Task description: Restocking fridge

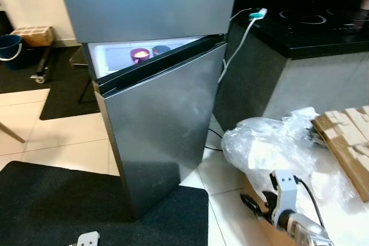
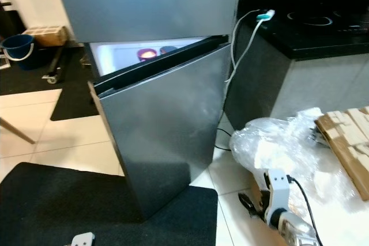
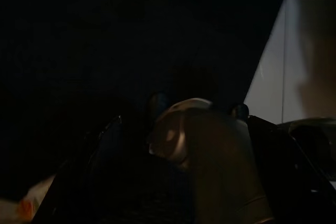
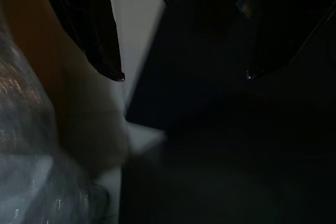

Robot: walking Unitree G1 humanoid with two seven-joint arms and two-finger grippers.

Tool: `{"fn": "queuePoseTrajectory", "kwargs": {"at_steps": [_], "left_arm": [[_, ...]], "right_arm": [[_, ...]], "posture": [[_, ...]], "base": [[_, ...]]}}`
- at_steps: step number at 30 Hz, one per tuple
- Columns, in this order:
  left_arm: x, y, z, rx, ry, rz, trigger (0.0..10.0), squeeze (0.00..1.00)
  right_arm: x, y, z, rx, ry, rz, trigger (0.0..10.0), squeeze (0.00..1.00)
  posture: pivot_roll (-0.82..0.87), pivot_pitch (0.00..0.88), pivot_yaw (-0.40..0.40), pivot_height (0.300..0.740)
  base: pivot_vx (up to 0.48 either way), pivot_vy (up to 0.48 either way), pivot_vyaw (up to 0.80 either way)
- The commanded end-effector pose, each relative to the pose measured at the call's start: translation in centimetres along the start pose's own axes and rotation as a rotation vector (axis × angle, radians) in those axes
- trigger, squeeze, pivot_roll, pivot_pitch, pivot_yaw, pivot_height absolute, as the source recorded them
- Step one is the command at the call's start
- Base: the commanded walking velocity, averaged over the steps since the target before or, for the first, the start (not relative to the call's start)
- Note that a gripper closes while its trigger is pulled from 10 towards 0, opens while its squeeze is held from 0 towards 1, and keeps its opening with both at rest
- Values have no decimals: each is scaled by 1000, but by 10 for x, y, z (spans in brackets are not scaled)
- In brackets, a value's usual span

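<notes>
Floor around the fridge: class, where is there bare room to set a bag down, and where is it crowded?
Free: the black mat before the fridge door, and the pale tiles to its left. Crowded: right of the fridge, where crumpled plastic wrap, cardboard and the right arm take the floor.

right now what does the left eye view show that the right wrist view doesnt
Left eye view alone: the fridge with its lower door ajar, two cups on the lit shelf, a white cable at the counter, a blue bucket and a black mat. Right wrist view alone: a close, dark look past two black fingers. Both: crinkled clear plastic wrap and pale floor tiles.
</notes>
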State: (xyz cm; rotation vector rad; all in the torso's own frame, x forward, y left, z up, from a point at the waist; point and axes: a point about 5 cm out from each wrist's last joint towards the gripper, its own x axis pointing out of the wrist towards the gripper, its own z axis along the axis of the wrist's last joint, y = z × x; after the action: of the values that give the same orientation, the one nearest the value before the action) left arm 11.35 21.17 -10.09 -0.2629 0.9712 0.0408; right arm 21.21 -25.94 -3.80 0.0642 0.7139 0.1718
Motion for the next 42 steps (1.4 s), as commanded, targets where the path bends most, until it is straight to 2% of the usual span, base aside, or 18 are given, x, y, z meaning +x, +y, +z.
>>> {"fn": "queuePoseTrajectory", "kwargs": {"at_steps": [1, 3, 10, 21, 23, 42], "left_arm": [[-1, 0, -4, 10, 27, 4, 10000, 0], [-1, 1, -5, 8, 30, 6, 10000, 0], [-1, 1, -5, 2, 42, 15, 10000, 0], [1, -1, -1, 10, 34, 13, 10000, 0], [1, 0, -1, 10, 37, 16, 10000, 0], [2, 0, 2, 11, 24, 10, 10000, 0]], "right_arm": [[-1, -1, -5, -10, 25, -20, 10000, 0], [-9, -7, -25, 14, 82, -81, 10000, 0], [-21, -12, -49, 28, 160, -144, 10000, 0], [-26, -15, -59, 27, 196, -207, 10000, 0], [-28, -18, -60, 7, 207, -253, 10000, 0], [-32, -16, -73, 16, 255, -286, 10000, 0]], "posture": [[22, 0, -38, 740], [22, 0, -38, 740], [22, 0, -38, 740], [17, 0, -37, 740], [17, 0, -37, 740], [16, 0, -38, 740]], "base": [[0, 0, 788], [0, 0, 788], [0, 0, 788], [0, 0, 770], [0, 0, 0], [0, 0, 0]]}}
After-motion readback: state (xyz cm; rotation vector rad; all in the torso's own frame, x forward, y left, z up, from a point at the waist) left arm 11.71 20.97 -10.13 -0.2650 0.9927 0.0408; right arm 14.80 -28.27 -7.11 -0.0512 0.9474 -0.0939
